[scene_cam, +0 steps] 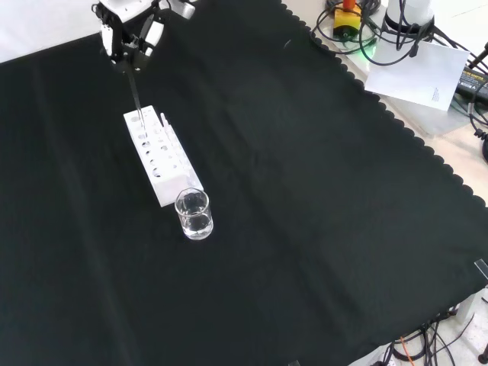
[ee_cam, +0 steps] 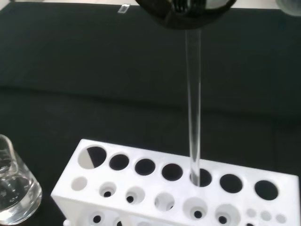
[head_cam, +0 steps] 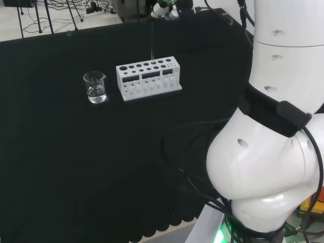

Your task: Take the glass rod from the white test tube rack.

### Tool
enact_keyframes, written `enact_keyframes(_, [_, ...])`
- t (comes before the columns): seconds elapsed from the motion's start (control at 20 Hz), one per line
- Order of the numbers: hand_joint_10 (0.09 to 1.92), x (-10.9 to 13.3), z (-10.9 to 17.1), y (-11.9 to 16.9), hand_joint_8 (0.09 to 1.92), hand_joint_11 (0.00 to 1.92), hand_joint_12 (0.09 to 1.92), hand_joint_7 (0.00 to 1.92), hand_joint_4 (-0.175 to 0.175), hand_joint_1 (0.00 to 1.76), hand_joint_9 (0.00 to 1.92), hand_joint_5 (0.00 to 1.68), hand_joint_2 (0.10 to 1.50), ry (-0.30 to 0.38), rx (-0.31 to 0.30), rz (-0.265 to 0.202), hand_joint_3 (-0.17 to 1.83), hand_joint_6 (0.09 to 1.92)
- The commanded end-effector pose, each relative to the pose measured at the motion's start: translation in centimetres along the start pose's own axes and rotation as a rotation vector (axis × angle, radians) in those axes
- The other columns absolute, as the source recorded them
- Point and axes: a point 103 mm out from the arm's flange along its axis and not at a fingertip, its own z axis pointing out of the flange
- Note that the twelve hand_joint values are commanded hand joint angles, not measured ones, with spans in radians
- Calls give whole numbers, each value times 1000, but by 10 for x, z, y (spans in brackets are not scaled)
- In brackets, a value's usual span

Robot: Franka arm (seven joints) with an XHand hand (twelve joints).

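Black cloth (scene_cam: 320, 198) covers the bench. White test tube rack (scene_cam: 161, 158) sits on it, small glass beaker (scene_cam: 194, 214) just beside one end. Hand (scene_cam: 128, 32) above the rack's other end, fingers pinching the glass rod (ee_cam: 193, 99); rod upright, lower tip in a rack hole.

On the table (head_cam: 61, 152), the test tube rack (head_cam: 148, 77) stands directly below the fingers (scene_cam: 126, 42). The glass rod (ee_cam: 193, 103) runs upright from the fingers down into a rack hole. The beaker (head_cam: 95, 87) sits just left of the rack in the head view.
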Motion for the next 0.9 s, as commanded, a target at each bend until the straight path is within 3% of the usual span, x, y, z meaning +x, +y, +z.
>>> enact_keyframes(0.05, [304,15,-37,-17,922,1730,361,1217,-175,1303,1851,1115,1001,-29,7,34,77,507])
enact_keyframes(0.4, [306,34,-72,-29,920,1734,363,1219,-175,1304,1853,1122,1000,-12,-89,-19,75,497])
enact_keyframes(0.9, [312,49,-90,-28,895,1735,368,1232,-175,1305,1854,1146,995,-21,-129,-63,73,454])
